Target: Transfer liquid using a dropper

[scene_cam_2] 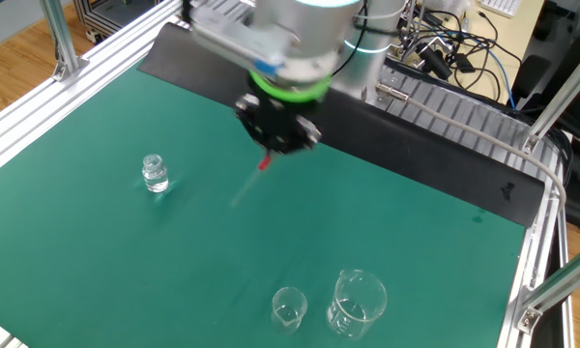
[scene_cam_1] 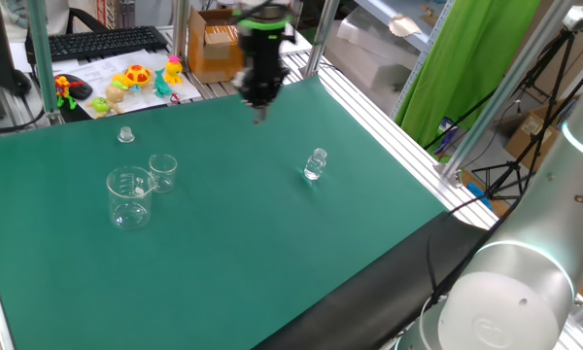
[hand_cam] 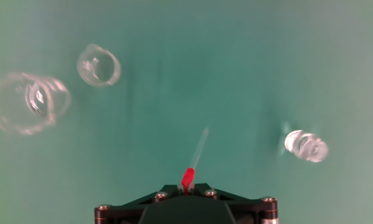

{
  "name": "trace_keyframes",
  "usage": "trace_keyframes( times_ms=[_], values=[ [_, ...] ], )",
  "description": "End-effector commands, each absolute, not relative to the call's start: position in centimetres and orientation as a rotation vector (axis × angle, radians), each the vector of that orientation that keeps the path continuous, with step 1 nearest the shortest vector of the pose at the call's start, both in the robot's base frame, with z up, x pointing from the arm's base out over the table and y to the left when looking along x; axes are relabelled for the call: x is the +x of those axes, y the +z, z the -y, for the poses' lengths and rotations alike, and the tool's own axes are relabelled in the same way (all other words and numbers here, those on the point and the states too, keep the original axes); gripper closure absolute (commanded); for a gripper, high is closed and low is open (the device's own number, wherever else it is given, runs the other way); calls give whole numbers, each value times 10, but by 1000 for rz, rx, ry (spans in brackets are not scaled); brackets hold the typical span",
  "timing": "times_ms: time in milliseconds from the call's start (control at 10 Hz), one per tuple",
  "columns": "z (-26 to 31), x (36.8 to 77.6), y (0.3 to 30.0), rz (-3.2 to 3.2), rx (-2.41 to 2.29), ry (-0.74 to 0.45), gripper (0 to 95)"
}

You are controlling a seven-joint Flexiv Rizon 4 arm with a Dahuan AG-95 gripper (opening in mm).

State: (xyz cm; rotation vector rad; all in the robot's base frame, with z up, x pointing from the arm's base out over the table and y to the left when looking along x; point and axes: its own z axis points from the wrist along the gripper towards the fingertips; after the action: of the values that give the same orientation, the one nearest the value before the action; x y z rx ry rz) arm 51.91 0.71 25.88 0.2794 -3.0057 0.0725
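Observation:
My gripper (scene_cam_2: 267,155) hangs high over the green mat, shut on the red end of the dropper (hand_cam: 188,177). The dropper's clear stem (hand_cam: 200,147) points down and away from the fingers, over bare mat. It shows as a thin streak below the hand in the other fixed view, dropper (scene_cam_2: 246,188). A small clear vial (scene_cam_1: 315,164) stands to the right, also vial (hand_cam: 306,145). To the left stand a large glass beaker (scene_cam_1: 129,196) and a small beaker (scene_cam_1: 162,171). In the hand view the small beaker (hand_cam: 98,65) lies left of the dropper tip, with the large beaker (hand_cam: 25,102) further left.
A tiny clear cap (scene_cam_1: 125,135) sits on the mat behind the beakers. Toys, papers and a keyboard (scene_cam_1: 105,42) lie beyond the mat's far edge. Aluminium frame posts (scene_cam_1: 323,34) rim the table. Cables run along the rail (scene_cam_2: 464,126) behind the arm.

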Motion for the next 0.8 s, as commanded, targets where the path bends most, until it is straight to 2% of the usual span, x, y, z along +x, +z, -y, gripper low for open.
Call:
trace_keyframes(
  times_ms=[100, 800],
  values=[
    [33, 511, 262, 3011, 278, -32, 950],
    [69, 502, 273, 3006, 348, -12, 950]
  ],
)
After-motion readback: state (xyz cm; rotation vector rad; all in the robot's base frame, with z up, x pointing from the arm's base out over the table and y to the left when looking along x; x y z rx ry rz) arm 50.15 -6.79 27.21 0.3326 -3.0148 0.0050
